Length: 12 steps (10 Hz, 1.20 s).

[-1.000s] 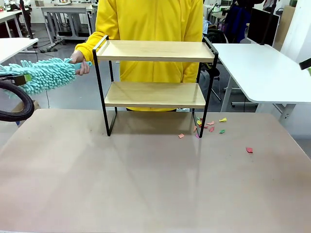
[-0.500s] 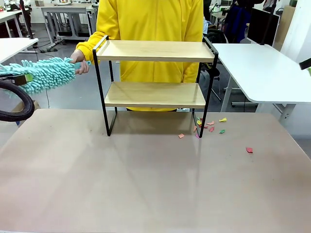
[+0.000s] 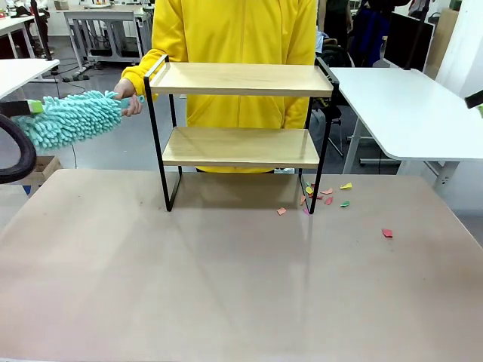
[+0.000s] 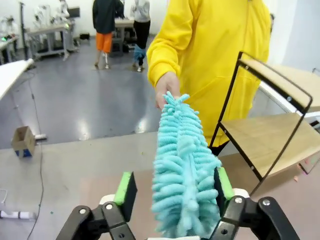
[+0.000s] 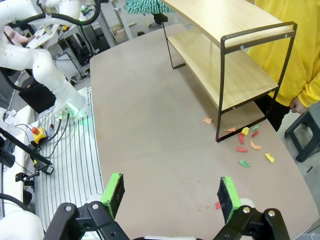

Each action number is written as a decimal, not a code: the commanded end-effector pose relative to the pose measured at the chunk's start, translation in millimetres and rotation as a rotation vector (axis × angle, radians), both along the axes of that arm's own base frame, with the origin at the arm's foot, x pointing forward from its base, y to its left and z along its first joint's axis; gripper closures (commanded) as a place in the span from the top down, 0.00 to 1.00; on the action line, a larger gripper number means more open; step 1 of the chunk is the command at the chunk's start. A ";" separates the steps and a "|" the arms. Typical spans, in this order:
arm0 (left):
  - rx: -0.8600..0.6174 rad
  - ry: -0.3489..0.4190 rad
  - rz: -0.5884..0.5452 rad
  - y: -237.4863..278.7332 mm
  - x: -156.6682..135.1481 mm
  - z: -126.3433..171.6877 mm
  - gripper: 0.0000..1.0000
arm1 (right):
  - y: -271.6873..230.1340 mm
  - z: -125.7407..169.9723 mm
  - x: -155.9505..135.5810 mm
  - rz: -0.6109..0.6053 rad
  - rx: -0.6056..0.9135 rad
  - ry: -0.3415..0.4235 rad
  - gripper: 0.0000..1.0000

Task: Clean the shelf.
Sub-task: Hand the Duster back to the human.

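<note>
Item: the shelf point(image 3: 240, 128), a two-tier rack of light wooden boards in a thin black frame, which we find upright at the far middle of the beige table point(image 3: 226, 286), directly in front of a person in a yellow hooded top point(image 3: 234, 30). Beside its right legs we count a scatter of small coloured paper scraps point(image 3: 326, 197), with one red scrap lying apart nearer the right edge. Off its left end the person's hand point(image 3: 127, 96) holds the handle of a teal chenille duster point(image 3: 72, 117). The left gripper point(image 4: 172, 192) has its green pads either side of the duster head; the right pad seems to touch the fibres while a gap shows at the left, as it opens to release the duster. The right gripper point(image 5: 172, 192) hangs above the table with jaws spread wide, holding nothing.
</note>
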<state>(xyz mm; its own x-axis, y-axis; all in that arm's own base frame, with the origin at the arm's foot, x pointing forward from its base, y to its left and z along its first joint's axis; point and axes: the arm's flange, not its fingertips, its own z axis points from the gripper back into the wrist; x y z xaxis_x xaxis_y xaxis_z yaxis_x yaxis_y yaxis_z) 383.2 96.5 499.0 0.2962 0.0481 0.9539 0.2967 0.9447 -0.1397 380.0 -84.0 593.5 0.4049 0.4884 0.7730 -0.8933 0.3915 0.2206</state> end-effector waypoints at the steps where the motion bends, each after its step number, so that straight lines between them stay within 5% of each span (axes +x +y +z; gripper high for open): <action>1: -0.088 0.016 -0.010 23.2 -12.9 45.5 1.00 | 0.2 1.5 -0.4 -0.002 0.006 0.001 1.00; 5: -0.313 -0.033 0.108 92.2 -22.2 113.9 1.00 | 0.2 1.5 -0.4 -0.002 0.006 0.001 1.00; 12: -0.330 -0.047 0.151 112.5 -31.2 121.7 1.00 | 0.2 1.5 -0.4 -0.002 0.006 0.001 1.00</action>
<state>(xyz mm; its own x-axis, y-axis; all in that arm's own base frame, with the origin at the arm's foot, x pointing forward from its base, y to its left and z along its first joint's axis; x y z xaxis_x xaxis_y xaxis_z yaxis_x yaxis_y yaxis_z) 354.0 211.0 620.8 0.2178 0.3984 0.8910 0.1671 0.8842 -0.4362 380.2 -84.4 593.4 0.4063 0.4884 0.7722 -0.8929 0.3919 0.2218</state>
